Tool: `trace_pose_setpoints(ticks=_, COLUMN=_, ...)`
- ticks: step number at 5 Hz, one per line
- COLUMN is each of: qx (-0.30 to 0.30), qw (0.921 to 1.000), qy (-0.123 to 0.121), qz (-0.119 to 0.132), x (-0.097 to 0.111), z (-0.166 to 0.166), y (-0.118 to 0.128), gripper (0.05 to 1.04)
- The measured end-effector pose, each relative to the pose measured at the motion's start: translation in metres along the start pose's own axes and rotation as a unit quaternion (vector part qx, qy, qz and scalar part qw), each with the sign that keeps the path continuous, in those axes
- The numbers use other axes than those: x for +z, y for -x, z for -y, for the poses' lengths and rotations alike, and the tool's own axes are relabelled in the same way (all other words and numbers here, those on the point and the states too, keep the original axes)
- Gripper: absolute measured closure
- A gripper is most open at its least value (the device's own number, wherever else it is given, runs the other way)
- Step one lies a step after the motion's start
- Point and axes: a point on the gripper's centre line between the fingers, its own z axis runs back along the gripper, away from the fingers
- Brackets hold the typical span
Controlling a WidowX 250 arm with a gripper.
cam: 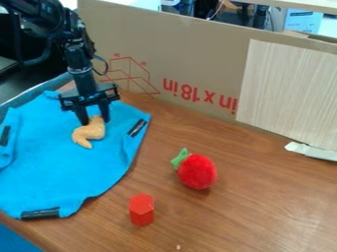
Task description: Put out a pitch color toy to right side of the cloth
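Black, chunky-jointed arm [80,63] with a thin dark cable [107,64] looping above its broad black tool [95,121]

Large red upside-down print [200,96], reading "in x 18 in", stands on the tall brown cardboard panel [191,51], right of and higher than the slim black fingers [105,113] in the camera view.
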Motion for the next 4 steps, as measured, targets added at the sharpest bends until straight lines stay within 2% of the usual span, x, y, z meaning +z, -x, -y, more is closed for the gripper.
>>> trace_pose_setpoints(ticks=1, qx=-0.001, qw=0.9999, qy=0.008, qz=-0.010, x=0.001, z=0.002, y=0.003, gripper=0.569)
trace_pose_setpoints(ticks=2, qx=0.002, qw=0.9997, qy=0.026, qz=-0.003, x=0.018, z=0.007, y=0.005, gripper=0.569)
trace_pose_setpoints(ticks=3, qx=0.010, qw=0.9989, qy=0.043, qz=0.019, x=0.045, z=0.007, y=0.007, gripper=0.569)
trace_pose_setpoints(ticks=4, qx=0.010, qw=0.9981, qy=0.031, qz=0.052, x=0.060, z=0.017, y=0.021, gripper=0.569)
